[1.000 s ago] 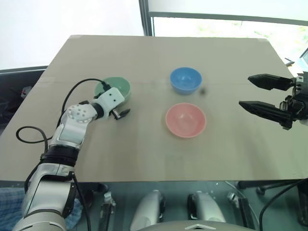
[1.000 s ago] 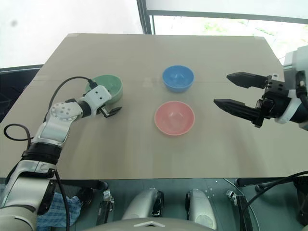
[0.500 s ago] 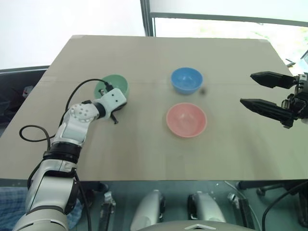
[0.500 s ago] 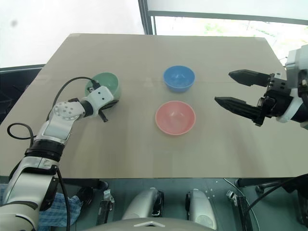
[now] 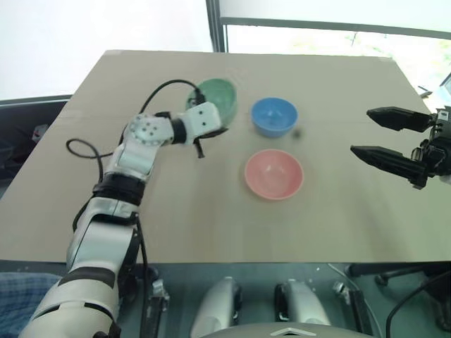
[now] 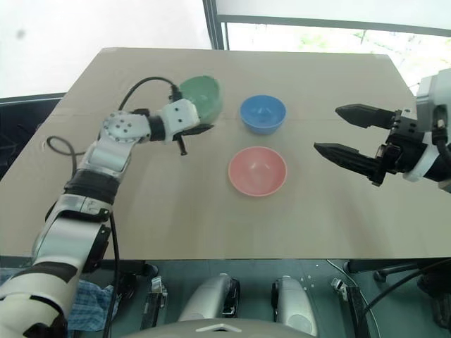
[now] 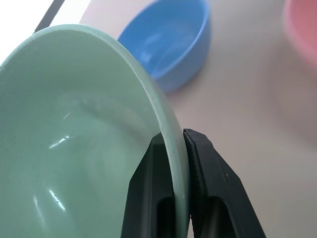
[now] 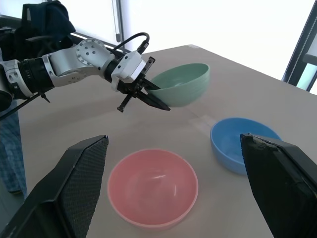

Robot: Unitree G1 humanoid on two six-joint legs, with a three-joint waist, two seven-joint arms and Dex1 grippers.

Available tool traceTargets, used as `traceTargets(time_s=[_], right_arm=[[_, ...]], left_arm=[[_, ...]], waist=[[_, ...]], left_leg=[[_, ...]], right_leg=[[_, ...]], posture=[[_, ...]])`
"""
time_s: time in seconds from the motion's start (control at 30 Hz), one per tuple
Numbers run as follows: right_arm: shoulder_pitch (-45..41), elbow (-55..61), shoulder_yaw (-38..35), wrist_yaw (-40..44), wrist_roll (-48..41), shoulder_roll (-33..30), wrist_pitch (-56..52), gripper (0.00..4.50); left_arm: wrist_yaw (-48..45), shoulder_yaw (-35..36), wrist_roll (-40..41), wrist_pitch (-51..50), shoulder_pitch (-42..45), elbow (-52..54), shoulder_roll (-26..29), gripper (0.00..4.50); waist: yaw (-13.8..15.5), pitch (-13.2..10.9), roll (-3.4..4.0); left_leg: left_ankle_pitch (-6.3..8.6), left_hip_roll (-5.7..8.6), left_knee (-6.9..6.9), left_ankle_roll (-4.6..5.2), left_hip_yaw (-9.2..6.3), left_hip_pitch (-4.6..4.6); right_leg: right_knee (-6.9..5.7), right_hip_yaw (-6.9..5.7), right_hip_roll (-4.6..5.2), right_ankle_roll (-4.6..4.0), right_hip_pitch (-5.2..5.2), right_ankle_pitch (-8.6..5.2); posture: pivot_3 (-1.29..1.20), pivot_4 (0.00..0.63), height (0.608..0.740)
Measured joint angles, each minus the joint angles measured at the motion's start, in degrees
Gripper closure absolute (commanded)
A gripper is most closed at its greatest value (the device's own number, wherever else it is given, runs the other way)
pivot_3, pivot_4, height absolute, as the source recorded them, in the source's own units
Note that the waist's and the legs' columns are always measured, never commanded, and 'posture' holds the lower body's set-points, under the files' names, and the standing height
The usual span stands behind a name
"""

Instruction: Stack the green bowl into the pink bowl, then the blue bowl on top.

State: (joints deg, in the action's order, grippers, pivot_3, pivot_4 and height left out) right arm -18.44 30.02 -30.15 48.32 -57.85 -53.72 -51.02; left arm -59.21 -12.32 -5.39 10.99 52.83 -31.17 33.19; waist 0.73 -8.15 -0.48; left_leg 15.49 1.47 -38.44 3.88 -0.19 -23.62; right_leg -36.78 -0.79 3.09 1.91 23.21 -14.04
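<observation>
The left end effector (image 7: 173,148) is clamped on the rim of the green bowl (image 5: 218,98), holding it tilted above the tabletop (image 5: 211,211), near the blue bowl (image 5: 273,116). The pink bowl (image 5: 273,174) sits apart, with bare surface around. The right end effector (image 5: 377,134) hangs spread apart near the right edge.

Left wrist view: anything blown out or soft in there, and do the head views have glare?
Left wrist view: green bowl sharp with small highlights, blue bowl and pink bowl soft, top corner blown out white. Left eye view: windows behind the table overexposed; a dark smudge beside the blue bowl.
</observation>
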Motion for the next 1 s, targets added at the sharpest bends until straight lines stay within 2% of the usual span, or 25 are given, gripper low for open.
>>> traceTargets(time_s=[0.2,0.43,0.8,0.83,0.87,1.0], right_arm=[[0.17,0.08,0.69,-0.21,0.00,0.03,1.04,0.00],[0.62,0.44,1.34,-1.13,0.02,0.23,2.51,0.00],[1.77,0.87,2.06,-2.36,-0.62,0.45,3.82,0.00],[1.81,0.97,2.09,-2.43,-0.69,0.45,3.86,0.00],[1.86,0.99,2.12,-2.48,-0.79,0.45,3.89,0.00],[2.24,1.01,2.13,-2.68,-1.01,0.44,3.99,0.00]], left_arm=[[-11.18,-3.78,3.54,1.66,-0.44,10.51,-0.33,4.44],[-19.47,-6.79,8.42,2.25,-3.59,21.13,-0.98,4.44],[-25.03,-8.32,13.56,5.76,-6.28,24.93,-1.11,4.44],[-25.08,-8.32,13.68,5.77,-6.28,24.86,-1.12,3.62],[-25.09,-8.30,13.93,5.77,-6.28,24.84,-1.13,3.36],[-24.29,-8.01,14.44,6.89,-6.28,24.68,-1.55,1.61]], waist=[[0.24,0.00,0.00],[0.11,0.00,0.00],[0.14,0.00,0.01],[0.14,0.00,0.01],[0.14,0.00,0.01],[0.15,0.00,0.01]], left_leg=[[0.00,0.01,-0.14,0.02,-0.01,-0.04],[0.01,-0.04,-0.28,0.05,-0.01,-0.02],[0.15,-0.05,-0.66,0.29,-0.04,-0.01],[0.15,-0.05,-0.68,0.30,-0.05,-0.01],[0.16,-0.05,-0.69,0.31,-0.06,0.00],[0.16,-0.05,-0.73,0.32,-0.06,0.01]], right_leg=[[-0.02,-0.02,-0.03,0.00,-0.03,0.00],[-0.11,-0.02,-0.11,0.03,-0.06,0.01],[-0.17,-0.06,-0.19,0.10,-0.21,0.04],[-0.17,-0.07,-0.19,0.11,-0.22,0.05],[-0.17,-0.08,-0.20,0.12,-0.25,0.05],[-0.16,-0.09,-0.20,0.13,-0.28,0.05]], posture=[[0.00,0.150,0.740],[0.00,0.150,0.740],[0.00,0.150,0.740],[0.00,0.150,0.740],[0.00,0.150,0.740],[0.00,0.150,0.740]])
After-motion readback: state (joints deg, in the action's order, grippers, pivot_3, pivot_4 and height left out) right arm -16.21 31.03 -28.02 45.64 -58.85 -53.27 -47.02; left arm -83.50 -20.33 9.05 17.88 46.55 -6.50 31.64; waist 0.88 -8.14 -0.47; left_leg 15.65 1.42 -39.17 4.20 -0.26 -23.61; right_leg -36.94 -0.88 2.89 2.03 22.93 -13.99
